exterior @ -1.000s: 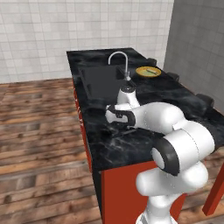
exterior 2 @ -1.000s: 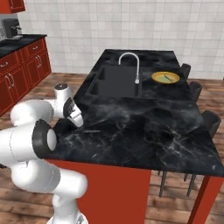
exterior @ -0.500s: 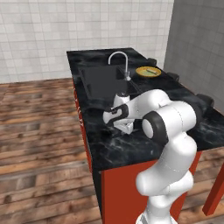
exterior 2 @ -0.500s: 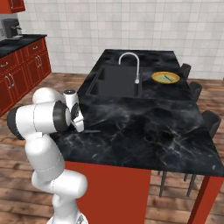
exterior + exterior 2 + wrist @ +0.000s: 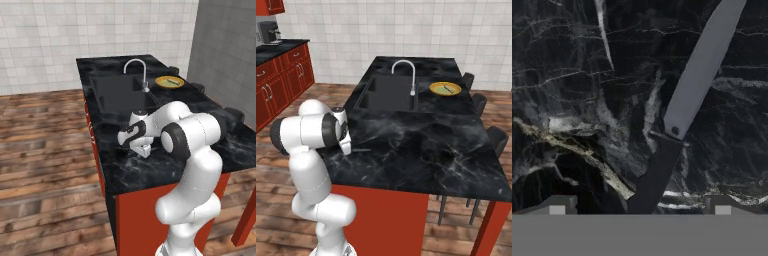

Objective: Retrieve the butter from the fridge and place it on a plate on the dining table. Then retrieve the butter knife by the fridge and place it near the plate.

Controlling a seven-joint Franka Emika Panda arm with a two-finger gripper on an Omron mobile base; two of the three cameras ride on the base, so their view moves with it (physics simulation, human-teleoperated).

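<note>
One butter knife with a flat grey blade and a dark handle [image 5: 681, 112] lies flat on the long black marble-topped dining table with a red base [image 5: 426, 150]. In the hand view its handle runs down between the two small dark fingertips [image 5: 557, 205] and its blade slants away toward the upper right. The white arm's two-finger gripper [image 5: 639, 206] hangs right above it with the jaws spread wide. Each fingertip stands clear of the handle, and nothing is held.

From the right base view the gripper [image 5: 346, 145] sits low over the near left part of the table, close to its edge. A thin dark sliver just beside it on the marble [image 5: 362, 149] looks like the knife, though it is too small to be sure. The left base view shows the gripper [image 5: 144, 150] just above the tabletop [image 5: 150, 172], on the near side of the sunken black sink [image 5: 117, 92].

Beyond the sink [image 5: 388, 92] and the curved steel tap [image 5: 406, 72], the round plate with a yellow-orange rim and pale greenish centre [image 5: 445, 89] rests at the far right of the table, well apart from the knife. A small streak lies on the plate [image 5: 169, 81], too small to identify.

Dark chairs [image 5: 496, 135] stand along the table's right side. Red wall cabinets with a black counter [image 5: 281, 75] stand at far left, over a wooden plank floor [image 5: 45, 150].
</note>
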